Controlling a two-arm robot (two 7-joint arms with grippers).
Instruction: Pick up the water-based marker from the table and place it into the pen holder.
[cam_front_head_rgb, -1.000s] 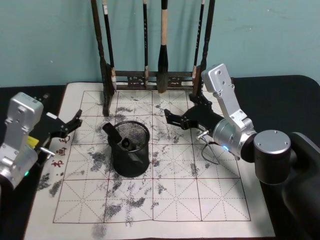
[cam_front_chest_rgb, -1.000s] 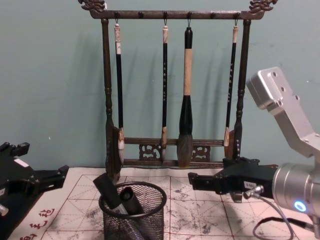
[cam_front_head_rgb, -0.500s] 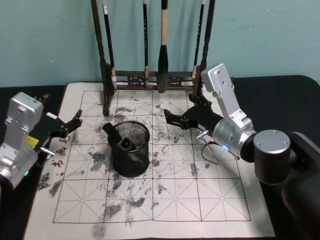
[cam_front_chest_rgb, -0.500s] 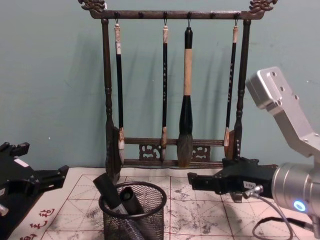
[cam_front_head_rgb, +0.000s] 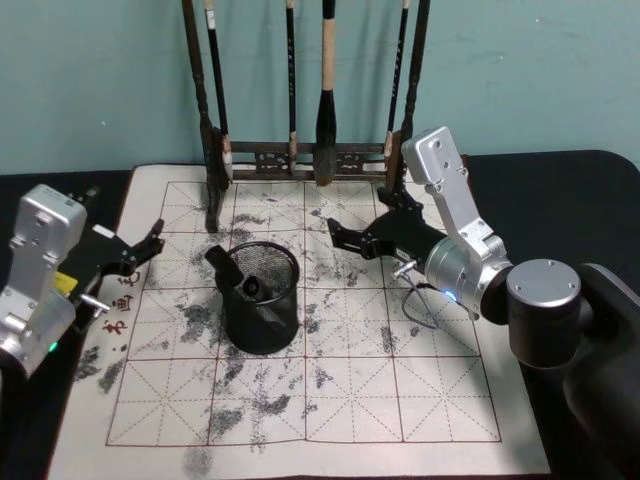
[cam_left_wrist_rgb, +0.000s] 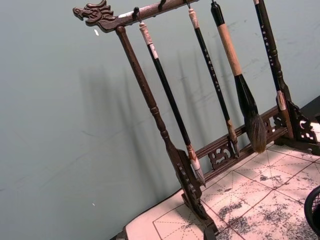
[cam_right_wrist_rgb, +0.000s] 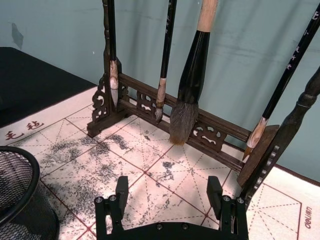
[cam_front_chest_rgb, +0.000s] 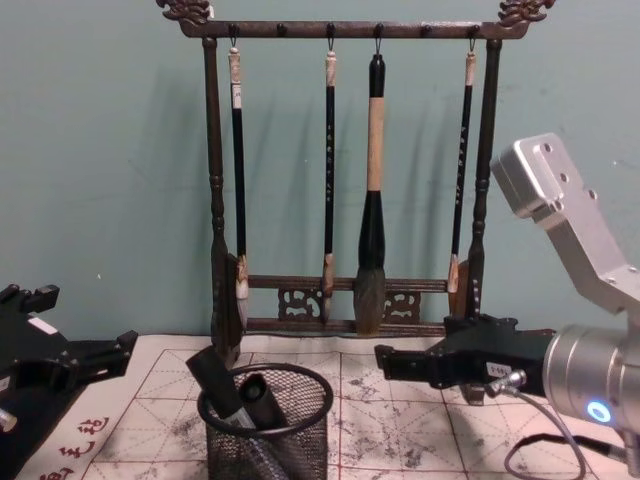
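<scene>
The black wire-mesh pen holder (cam_front_head_rgb: 260, 300) (cam_front_chest_rgb: 266, 438) stands on the white mat (cam_front_head_rgb: 350, 380), left of its centre. Two dark marker-like pens lean inside it: one (cam_front_head_rgb: 222, 263) (cam_front_chest_rgb: 213, 383) pokes above the rim, and a shorter one (cam_front_head_rgb: 252, 287) (cam_front_chest_rgb: 256, 390) sits beside it. I cannot tell which is the water-based marker. My right gripper (cam_front_head_rgb: 357, 224) (cam_right_wrist_rgb: 167, 194) (cam_front_chest_rgb: 402, 366) hovers open and empty to the right of the holder, in front of the brush rack. My left gripper (cam_front_head_rgb: 135, 243) (cam_front_chest_rgb: 98, 357) rests open and empty at the mat's left edge.
A tall dark wooden brush rack (cam_front_head_rgb: 300, 155) (cam_front_chest_rgb: 345, 325) with several hanging brushes stands at the back of the mat. The dark table (cam_front_head_rgb: 560, 200) extends to the right. A thin cable (cam_front_head_rgb: 420, 310) loops under the right wrist. The mat's front half carries only ink stains.
</scene>
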